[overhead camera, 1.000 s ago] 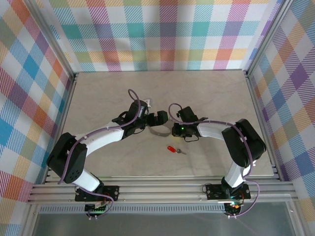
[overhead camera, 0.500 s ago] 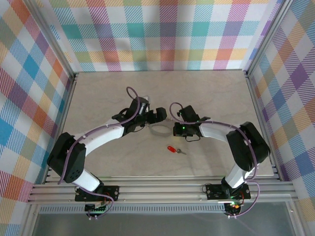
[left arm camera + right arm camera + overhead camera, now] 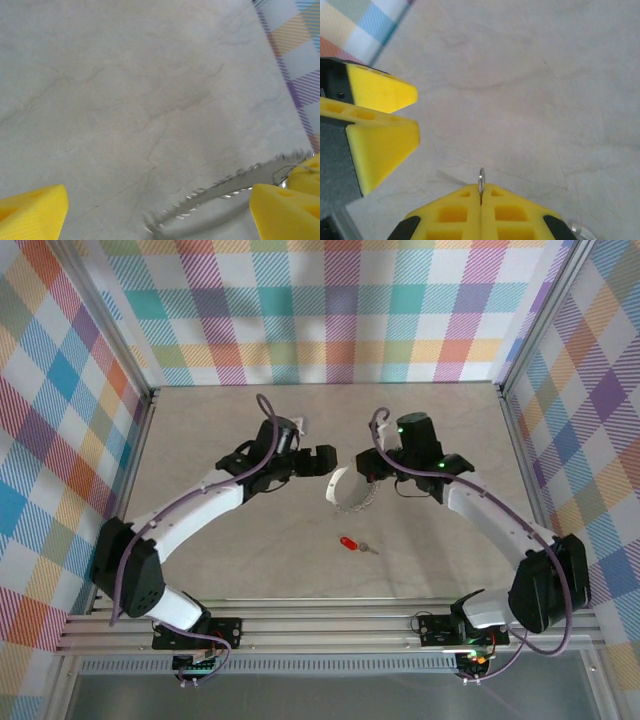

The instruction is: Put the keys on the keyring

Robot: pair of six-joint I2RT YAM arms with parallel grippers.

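Grey keyring (image 3: 333, 498) is clamped in your right jaws beside your wide-open left jaws, while overhead the red-headed key (image 3: 348, 543) lies apart on the counter (image 3: 250, 560).

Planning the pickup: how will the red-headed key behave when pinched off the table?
Flat on the smooth table, the key probably slides before it lifts. Tiny, with a thin metal blade, it is likely light, stiff and apt to pivot.

Lab robot cell, alu frame (image 3: 320, 625), plaid walls (image 3: 340, 310)
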